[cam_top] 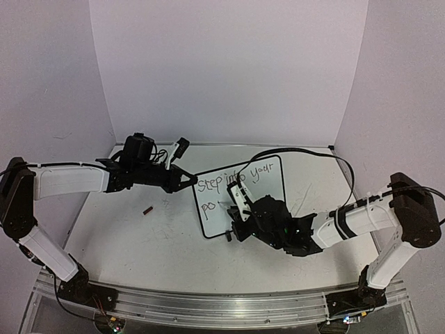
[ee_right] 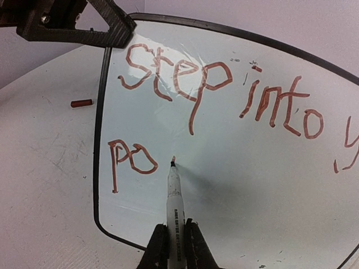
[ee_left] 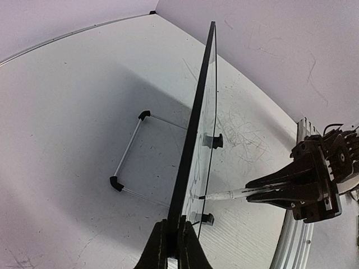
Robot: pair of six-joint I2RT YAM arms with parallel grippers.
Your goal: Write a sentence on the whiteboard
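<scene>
pinching the left edge of the whiteboard [cam_top: 268, 198], upright on the table [cam_top: 139, 236], is the left gripper [cam_top: 189, 179]; the right gripper [ee_right: 175, 228] pinches a marker [ee_right: 174, 193], tip touching the whiteboard just right of "po" in the sentence [ee_right: 219, 84].

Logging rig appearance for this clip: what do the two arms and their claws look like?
Left arm and right arm: white links, black joints, loose black cables. Left claw and right claw: black, wedge-shaped, tapering to narrow tips.
</scene>
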